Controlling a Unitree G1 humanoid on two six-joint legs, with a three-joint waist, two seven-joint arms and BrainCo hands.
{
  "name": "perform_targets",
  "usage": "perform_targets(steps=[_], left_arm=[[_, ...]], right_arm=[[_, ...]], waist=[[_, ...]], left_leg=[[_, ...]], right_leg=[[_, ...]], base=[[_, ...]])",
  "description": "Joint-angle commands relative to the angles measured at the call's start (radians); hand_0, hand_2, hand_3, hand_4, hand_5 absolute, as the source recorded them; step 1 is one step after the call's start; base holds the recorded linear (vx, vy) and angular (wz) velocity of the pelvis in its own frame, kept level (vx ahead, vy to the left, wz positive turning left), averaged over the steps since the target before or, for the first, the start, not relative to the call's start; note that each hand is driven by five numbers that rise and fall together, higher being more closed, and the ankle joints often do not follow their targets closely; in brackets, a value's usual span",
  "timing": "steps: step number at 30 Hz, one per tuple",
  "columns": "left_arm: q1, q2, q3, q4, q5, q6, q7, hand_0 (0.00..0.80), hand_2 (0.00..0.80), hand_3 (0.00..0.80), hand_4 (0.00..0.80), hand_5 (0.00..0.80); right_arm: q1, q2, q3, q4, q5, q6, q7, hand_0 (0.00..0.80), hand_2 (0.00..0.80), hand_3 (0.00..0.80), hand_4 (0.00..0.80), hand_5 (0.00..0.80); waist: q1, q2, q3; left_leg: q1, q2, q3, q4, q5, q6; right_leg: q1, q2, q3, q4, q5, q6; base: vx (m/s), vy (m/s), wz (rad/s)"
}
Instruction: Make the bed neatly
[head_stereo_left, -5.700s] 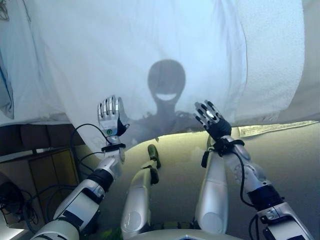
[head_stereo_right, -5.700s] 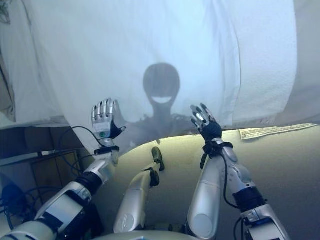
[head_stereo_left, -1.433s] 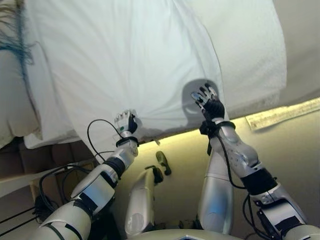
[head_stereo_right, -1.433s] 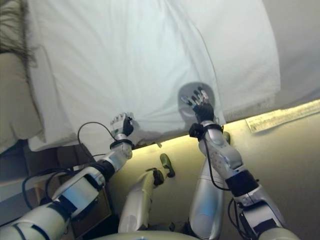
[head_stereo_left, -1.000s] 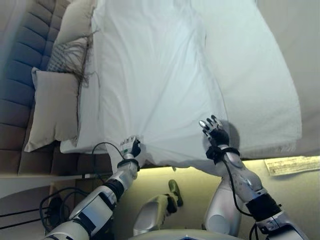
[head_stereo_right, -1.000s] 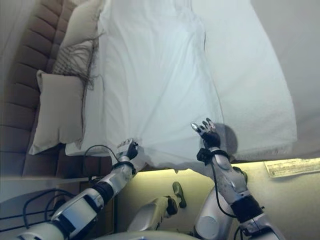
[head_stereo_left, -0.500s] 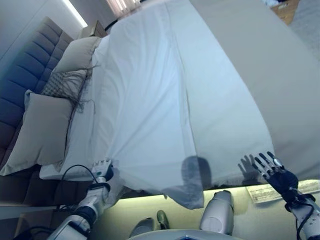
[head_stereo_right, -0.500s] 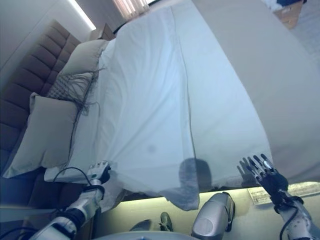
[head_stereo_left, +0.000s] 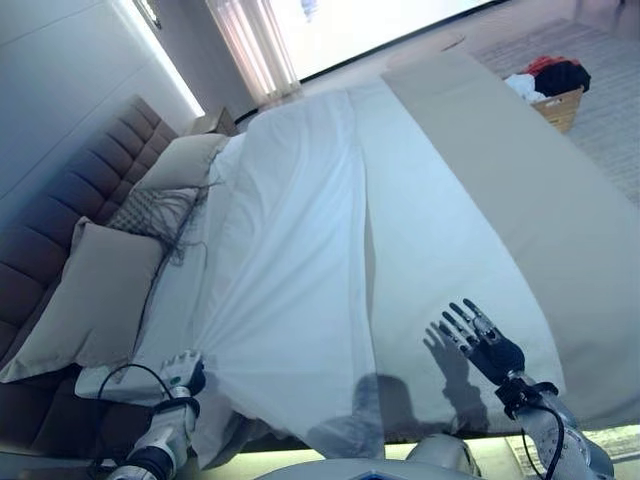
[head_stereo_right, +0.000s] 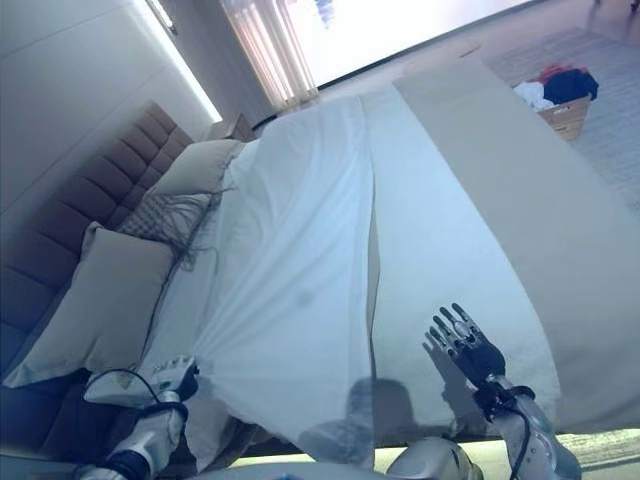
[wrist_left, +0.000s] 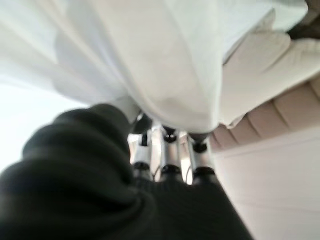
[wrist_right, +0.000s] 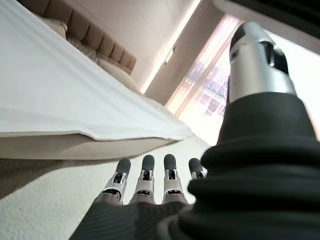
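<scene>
In the left eye view, the bed (head_stereo_left: 560, 250) ran from the lower edge up toward 12 o'clock, with a white sheet (head_stereo_left: 290, 270) spread along its left half and drawn to a gathered corner at about 7 o'clock. The left hand (head_stereo_left: 183, 372) sat at that corner, its fingers closed on the cloth. At 5 o'clock the right hand (head_stereo_left: 487, 345) hovered over a paler blanket (head_stereo_left: 440, 250), fingers spread and holding nothing. Beige pillows (head_stereo_left: 90, 300) and a fringed cushion (head_stereo_left: 150, 212) lay against a padded headboard (head_stereo_left: 60, 220) around 9 to 10 o'clock. A basket of clothes (head_stereo_left: 553, 90) stood on the floor near 2 o'clock.

The right eye view showed the same layout: sheet corner in the left hand at 7 o'clock, open right hand at 5 o'clock, curtains (head_stereo_right: 268, 45) at 12 o'clock.

In the left wrist view, white sheet draped over the fingers (wrist_left: 167, 150), which seemed curled into the fabric, though their tips were hidden.

In the right wrist view, the fingers (wrist_right: 145, 175) stood straight in a row above the blanket, with the sheet's edge lying beyond them.
</scene>
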Motion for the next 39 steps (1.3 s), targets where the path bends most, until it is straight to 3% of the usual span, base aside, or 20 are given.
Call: perform_targets(steps=[1,6,8,20,24,30,35,39], left_arm=[[0.055,0.141,0.179,0.053,-0.007,0.042,0.024,0.800,0.800,0.800,0.800,0.800],[0.049,0.118,0.188,0.038,-0.020,0.016,0.010,0.800,0.800,0.800,0.800,0.800],[0.041,0.115,0.190,0.041,-0.031,0.024,0.004,0.000,0.000,0.000,0.000,0.000],[0.009,0.228,0.251,0.035,-0.084,0.013,-0.057,0.000,0.000,0.000,0.000,0.000],[-0.009,0.233,0.247,0.031,-0.143,-0.004,-0.103,0.000,0.000,0.000,0.000,0.000],[-0.006,0.124,0.221,0.024,-0.381,-0.049,-0.135,0.000,0.000,0.000,0.000,0.000],[0.035,0.004,0.301,-0.008,-0.723,-0.239,-0.217,0.000,0.000,0.000,0.000,0.000],[0.093,-0.060,0.330,-0.139,-0.837,-0.323,-0.365,0.000,0.000,0.000,0.000,0.000]], right_arm=[[-0.015,0.093,-0.050,-0.108,0.008,-0.007,-0.023,0.000,0.000,0.000,0.000,0.000],[-0.022,0.121,-0.023,-0.136,0.023,-0.004,-0.040,0.000,0.000,0.000,0.000,0.000],[-0.029,0.133,-0.012,-0.139,0.025,0.001,-0.041,0.000,0.000,0.000,0.000,0.000],[-0.084,0.184,0.072,-0.120,0.058,-0.004,-0.031,0.000,0.000,0.000,0.000,0.000],[-0.110,0.194,0.101,-0.096,0.057,-0.004,-0.054,0.000,0.000,0.000,0.000,0.000],[-0.122,0.203,0.137,-0.082,0.003,-0.033,-0.081,0.000,0.000,0.000,0.000,0.000],[-0.118,0.221,0.144,-0.071,-0.068,-0.078,-0.114,0.000,0.000,0.000,0.000,0.000],[-0.102,0.222,0.138,-0.031,-0.204,-0.112,-0.143,0.000,0.000,0.000,0.000,0.000]], waist=[[0.031,-0.072,0.021],[0.041,-0.084,0.004],[0.043,-0.086,-0.004],[0.066,-0.092,-0.045],[0.073,-0.092,-0.050],[0.088,-0.115,-0.047],[0.116,-0.150,-0.044],[0.152,-0.185,-0.031]], left_leg=[[-0.062,-0.060,-0.033,-0.001,-0.082,0.001],[-0.057,-0.054,-0.028,-0.003,-0.087,0.006],[-0.057,-0.053,-0.028,0.000,-0.089,0.007],[-0.064,-0.059,-0.035,0.011,-0.099,0.018],[-0.064,-0.062,-0.032,0.014,-0.102,0.017],[-0.065,-0.049,-0.037,0.020,-0.104,0.012],[-0.063,-0.032,-0.038,0.016,-0.107,0.009],[-0.071,-0.017,-0.042,0.024,-0.114,0.010]], right_leg=[[0.153,-0.016,-0.043,-0.435,0.385,0.061],[0.169,-0.007,-0.049,-0.453,0.392,0.056],[0.171,-0.005,-0.048,-0.454,0.391,0.054],[0.185,0.033,-0.041,-0.492,0.398,0.047],[0.190,0.051,-0.045,-0.514,0.402,0.049],[0.200,0.075,-0.052,-0.519,0.389,0.048],[0.215,0.096,-0.064,-0.536,0.384,0.045],[0.219,0.111,-0.077,-0.545,0.392,0.044]], base=[[-0.005,-0.086,-0.01],[-0.019,-0.099,0.03],[-0.026,-0.083,0.02],[-0.068,-0.107,0.09],[-0.051,-0.066,0.14],[-0.042,-0.076,0.02],[-0.047,-0.103,0.07],[-0.063,-0.158,-0.10]])
